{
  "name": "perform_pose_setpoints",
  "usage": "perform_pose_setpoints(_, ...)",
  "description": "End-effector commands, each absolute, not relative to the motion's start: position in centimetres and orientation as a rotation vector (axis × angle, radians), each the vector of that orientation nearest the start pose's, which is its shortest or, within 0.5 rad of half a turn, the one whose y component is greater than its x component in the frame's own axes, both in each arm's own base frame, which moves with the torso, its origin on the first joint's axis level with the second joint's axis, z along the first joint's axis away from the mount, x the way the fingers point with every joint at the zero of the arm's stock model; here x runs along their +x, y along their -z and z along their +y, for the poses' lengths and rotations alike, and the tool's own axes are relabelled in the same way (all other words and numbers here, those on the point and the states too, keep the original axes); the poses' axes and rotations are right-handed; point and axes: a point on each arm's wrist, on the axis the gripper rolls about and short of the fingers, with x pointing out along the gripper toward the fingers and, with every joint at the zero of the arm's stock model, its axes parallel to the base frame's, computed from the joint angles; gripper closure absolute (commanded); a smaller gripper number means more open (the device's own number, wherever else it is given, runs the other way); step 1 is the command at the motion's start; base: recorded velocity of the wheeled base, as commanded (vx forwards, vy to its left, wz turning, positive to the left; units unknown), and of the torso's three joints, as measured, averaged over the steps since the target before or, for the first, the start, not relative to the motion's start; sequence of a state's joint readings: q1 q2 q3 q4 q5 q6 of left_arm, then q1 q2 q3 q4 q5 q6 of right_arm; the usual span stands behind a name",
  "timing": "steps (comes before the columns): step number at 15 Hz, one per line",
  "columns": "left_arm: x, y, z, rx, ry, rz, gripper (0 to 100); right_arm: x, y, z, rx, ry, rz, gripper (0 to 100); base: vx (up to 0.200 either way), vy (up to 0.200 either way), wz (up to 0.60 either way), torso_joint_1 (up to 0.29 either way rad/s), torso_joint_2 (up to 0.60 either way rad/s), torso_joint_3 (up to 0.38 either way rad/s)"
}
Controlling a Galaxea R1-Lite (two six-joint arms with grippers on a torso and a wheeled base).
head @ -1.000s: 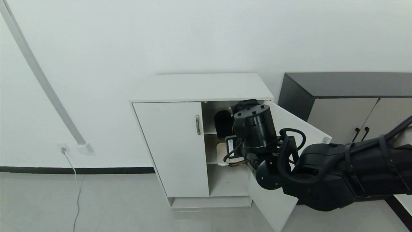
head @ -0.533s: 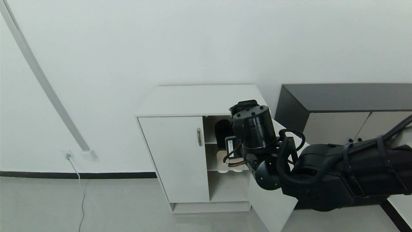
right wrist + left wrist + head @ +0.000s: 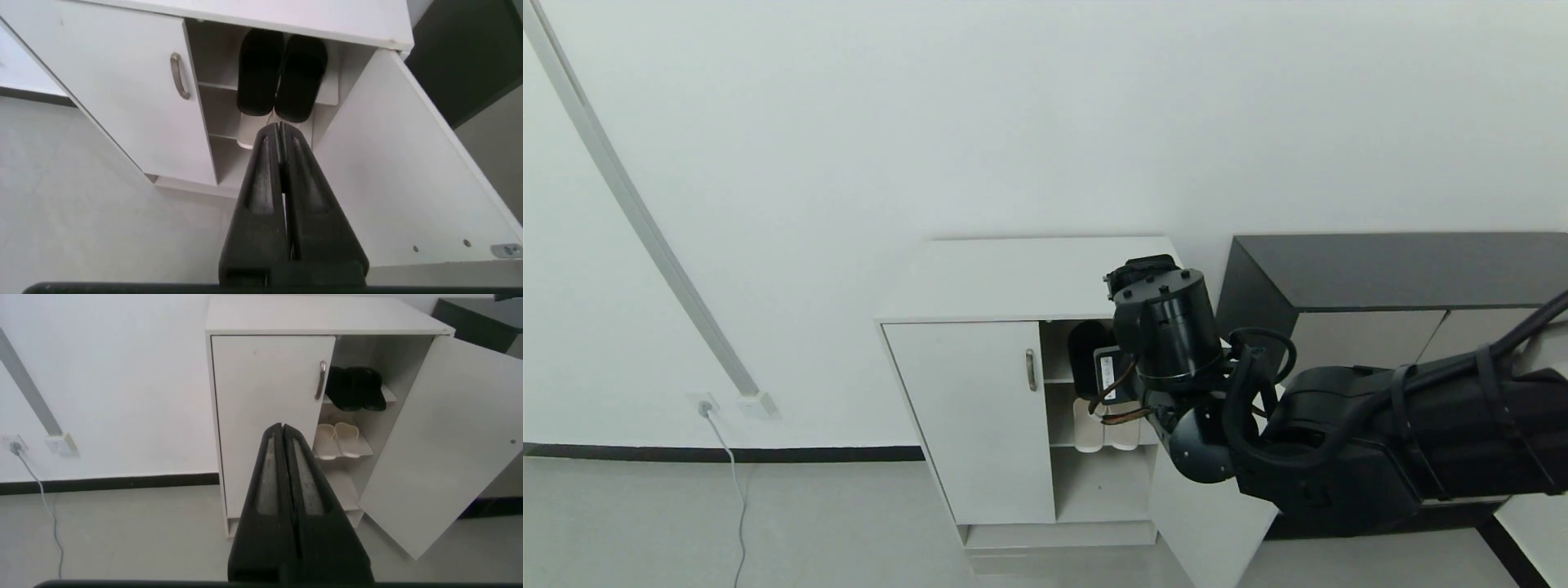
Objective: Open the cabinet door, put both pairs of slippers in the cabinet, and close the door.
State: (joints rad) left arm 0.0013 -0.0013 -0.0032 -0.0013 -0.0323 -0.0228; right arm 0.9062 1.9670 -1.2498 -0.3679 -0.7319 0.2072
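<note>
Black slippers (image 3: 282, 69) and white slippers (image 3: 341, 439): does either gripper hold them?
— No. The right gripper (image 3: 279, 131) has its two fingers pressed flat together, pinching nothing. It points at the open half of the cabinet (image 3: 1029, 278). The left gripper (image 3: 282, 429) is pressed together in the same way, set farther back, and points toward the shut left door (image 3: 972, 416) near its handle (image 3: 1031, 369).
— So where are the two pairs?
— Both are inside the cabinet. The black pair lies side by side, touching, on the top shelf. The white pair lies side by side on the shelf directly below, its near ends at the shelf's front edge.
— And the doors?
— The right door (image 3: 441, 441) is swung wide open to the robot's right. The left door is closed, with its metal handle upright near the inner edge.
— What surrounds all this?
— In the head view the right arm (image 3: 1339, 457) comes in from the right, and its wrist covers part of the opening. The white cabinet stands on a grey floor against a white wall. A dark cabinet (image 3: 1380, 265) stands just to its right. To its left there is a wall socket (image 3: 704, 404) with a cable (image 3: 737, 490) hanging to the floor, and a pale conduit (image 3: 629, 204) slants up the wall
</note>
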Motion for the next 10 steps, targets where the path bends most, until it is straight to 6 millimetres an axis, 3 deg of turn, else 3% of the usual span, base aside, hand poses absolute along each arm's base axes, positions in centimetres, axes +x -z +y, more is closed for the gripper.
perform_pose_setpoints(1,-2.3,-7.65,-0.08,-0.023,0.031,-0.004,100,25.19,-18.52,29.63,-0.05,-0.146,0.255,100,0.0,0.0,0.0,0.168,-0.37,-0.198)
perform_pose_setpoints(5,-2.3,-7.65,-0.08,-0.023,0.031,-0.004,100,25.83,-17.85,29.48,-0.058,-0.129,0.266,100,0.0,0.0,0.0,0.172,-0.36,-0.193)
perform_pose_setpoints(10,-2.3,-7.65,-0.08,-0.023,0.031,-0.004,100,25.93,-17.75,29.41,-0.061,-0.126,0.268,100,0.0,0.0,0.0,0.017,-0.04,-0.019)
